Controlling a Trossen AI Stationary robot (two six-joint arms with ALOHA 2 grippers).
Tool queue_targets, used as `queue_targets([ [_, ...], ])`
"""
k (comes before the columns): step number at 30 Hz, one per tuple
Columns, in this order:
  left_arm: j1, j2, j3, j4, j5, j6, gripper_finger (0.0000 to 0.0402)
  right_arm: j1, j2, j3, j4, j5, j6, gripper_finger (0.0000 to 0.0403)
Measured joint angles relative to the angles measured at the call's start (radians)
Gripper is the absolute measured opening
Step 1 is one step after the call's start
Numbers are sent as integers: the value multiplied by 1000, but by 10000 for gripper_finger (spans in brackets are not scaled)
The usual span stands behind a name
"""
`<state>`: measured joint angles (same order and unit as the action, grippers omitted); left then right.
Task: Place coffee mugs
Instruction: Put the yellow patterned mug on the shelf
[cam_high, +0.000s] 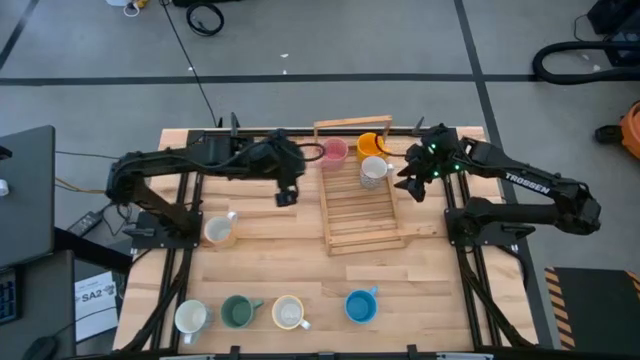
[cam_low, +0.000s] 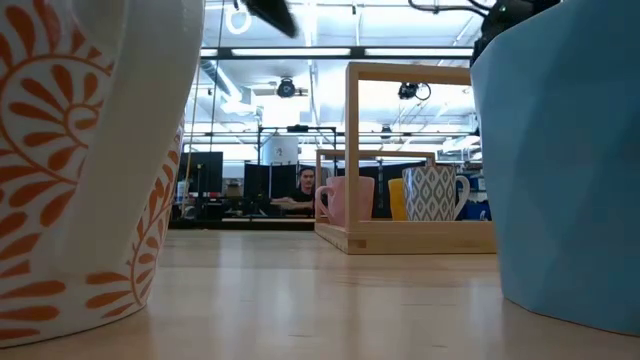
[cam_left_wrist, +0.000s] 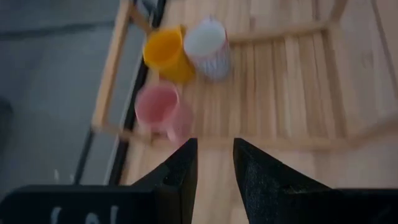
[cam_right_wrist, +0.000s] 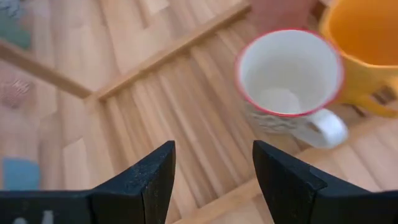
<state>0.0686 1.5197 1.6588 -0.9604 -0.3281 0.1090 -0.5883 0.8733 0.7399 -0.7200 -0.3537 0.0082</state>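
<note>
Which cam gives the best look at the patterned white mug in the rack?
Right wrist view: the patterned white mug shows up close, with its empty inside, red rim and handle clear. The high view shows it small from above, the low view side-on, far off, and the left wrist view blurred beside the orange mug.

Robotics lab: monitors (cam_low: 225, 180), floor cables (cam_high: 205, 17)

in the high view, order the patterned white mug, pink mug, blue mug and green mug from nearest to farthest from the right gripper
From the right gripper, open over the rack's far right edge:
1. Patterned white mug, just beside it in the rack.
2. Pink mug, at the rack's far left corner.
3. Blue mug, in the near row, right end.
4. Green mug, same row, further left.
</note>
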Motion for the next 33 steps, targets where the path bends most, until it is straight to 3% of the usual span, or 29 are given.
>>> queue_targets([
  [13, -36, -85, 1, -455, 151, -196, 110, 183, -2, 0, 37, 20, 79, 220],
  [22, -49, -84, 1, -545, 150, -371, 110, 275, -1, 0, 84, 54, 105, 220],
  [33, 25, -80, 0, -611, 163, -595, 110, 325, -1, 0, 103, 57, 103, 220],
])
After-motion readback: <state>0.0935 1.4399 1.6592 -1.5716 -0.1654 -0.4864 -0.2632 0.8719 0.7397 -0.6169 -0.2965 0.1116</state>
